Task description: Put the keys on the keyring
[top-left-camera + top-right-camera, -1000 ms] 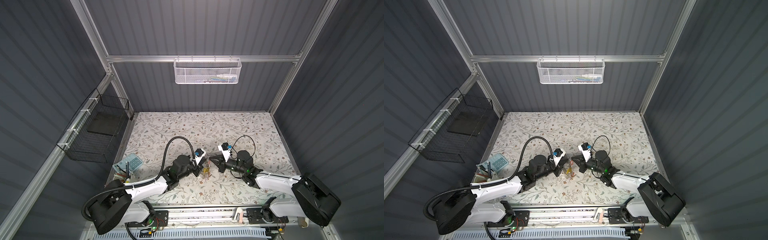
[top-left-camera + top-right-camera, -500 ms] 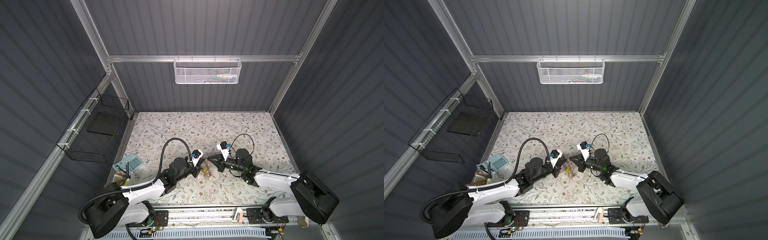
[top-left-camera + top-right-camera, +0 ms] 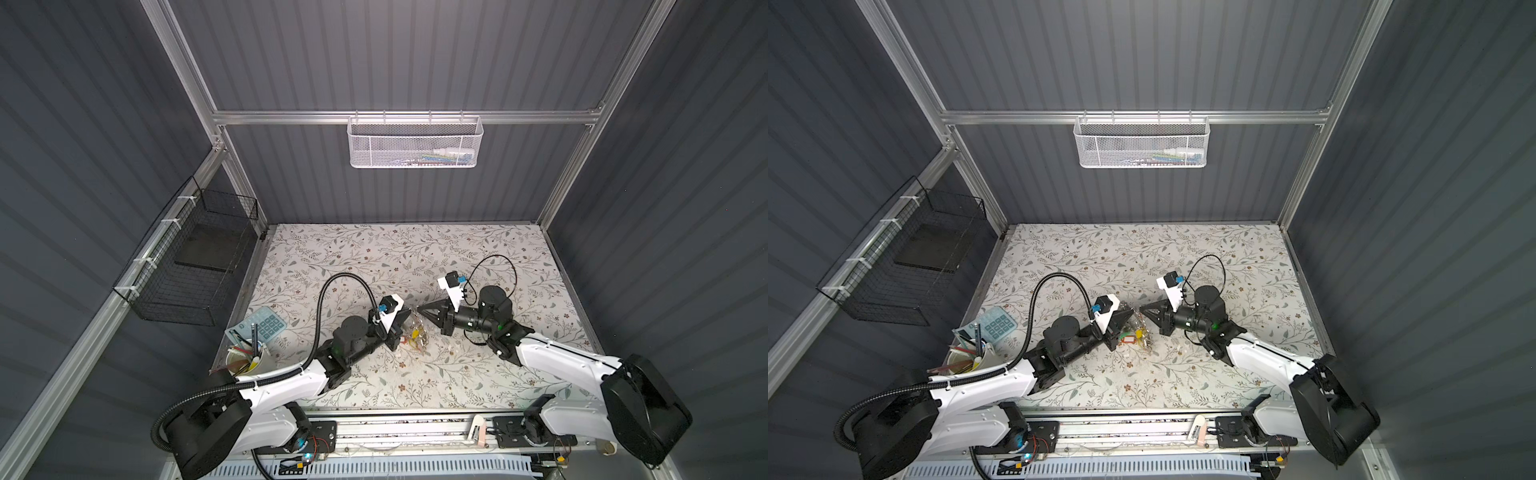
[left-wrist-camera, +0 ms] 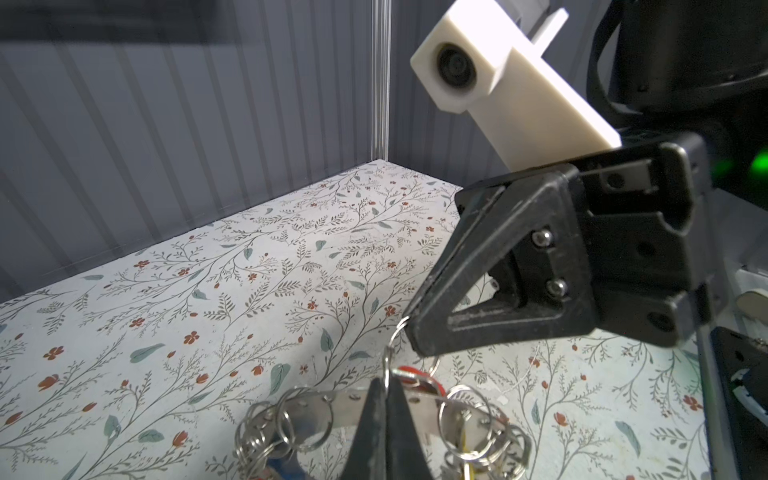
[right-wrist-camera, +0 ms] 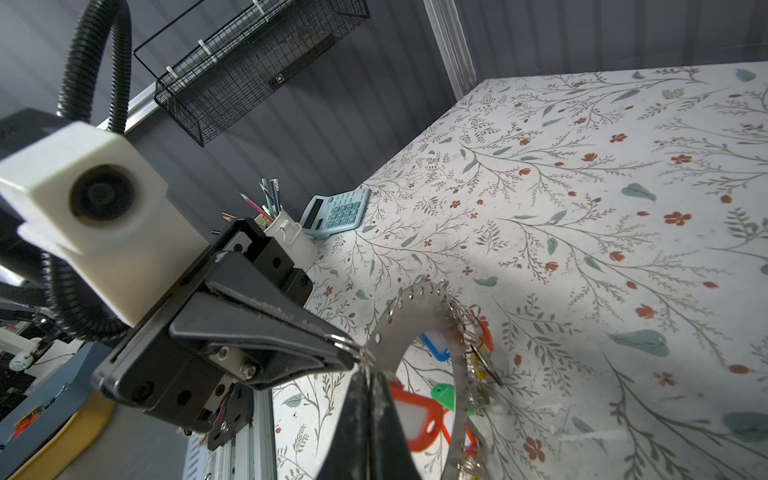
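Left end effector (image 5: 348,345) clamped shut on keyring (image 5: 419,309) rim, propping disc tilted over desk (image 5: 582,187), likely to steady it and expose rim. Right end effector (image 4: 415,338) shut too, keys (image 4: 409,374) hanging from its tips, orange-red tag just beside disc, apparently lined up for hooking on.

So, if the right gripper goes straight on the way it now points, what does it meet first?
The right gripper would probably meet a wire ring on the keyring rim first, right at its tip, then the left gripper just behind; depth is unclear.
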Robot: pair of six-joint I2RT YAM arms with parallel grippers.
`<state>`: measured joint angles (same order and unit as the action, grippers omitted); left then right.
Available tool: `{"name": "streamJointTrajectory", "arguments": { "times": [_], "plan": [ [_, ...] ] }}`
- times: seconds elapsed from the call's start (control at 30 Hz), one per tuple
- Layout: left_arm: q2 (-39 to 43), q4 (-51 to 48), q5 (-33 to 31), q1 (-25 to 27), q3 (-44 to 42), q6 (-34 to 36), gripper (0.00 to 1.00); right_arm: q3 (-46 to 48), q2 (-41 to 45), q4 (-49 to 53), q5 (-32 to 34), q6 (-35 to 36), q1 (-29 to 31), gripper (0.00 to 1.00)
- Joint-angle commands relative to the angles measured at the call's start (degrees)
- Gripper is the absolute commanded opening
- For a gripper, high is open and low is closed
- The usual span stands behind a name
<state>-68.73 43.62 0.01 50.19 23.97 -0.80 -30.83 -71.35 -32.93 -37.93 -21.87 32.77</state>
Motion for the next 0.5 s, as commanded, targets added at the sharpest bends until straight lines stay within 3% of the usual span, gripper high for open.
{"name": "streamJointTrajectory", "arguments": {
  "times": [0.0, 0.23, 0.47],
  "plan": [
    [1.2, 5.8, -0.9, 0.0, 2.7, -1.5, 0.0, -2.0, 3.6, 8.3, -2.2, 0.2, -0.1, 0.0],
    [2.5, 1.9, 2.0, 0.0, 5.5, 0.3, 0.0, -5.7, 10.5, 22.1, -0.4, 3.1, -0.2, 0.0],
    [3.1, -0.5, 6.3, 0.0, 7.4, 1.9, 0.0, -8.8, 11.1, 30.1, -0.6, 4.8, -0.5, 0.0]
  ]
}}
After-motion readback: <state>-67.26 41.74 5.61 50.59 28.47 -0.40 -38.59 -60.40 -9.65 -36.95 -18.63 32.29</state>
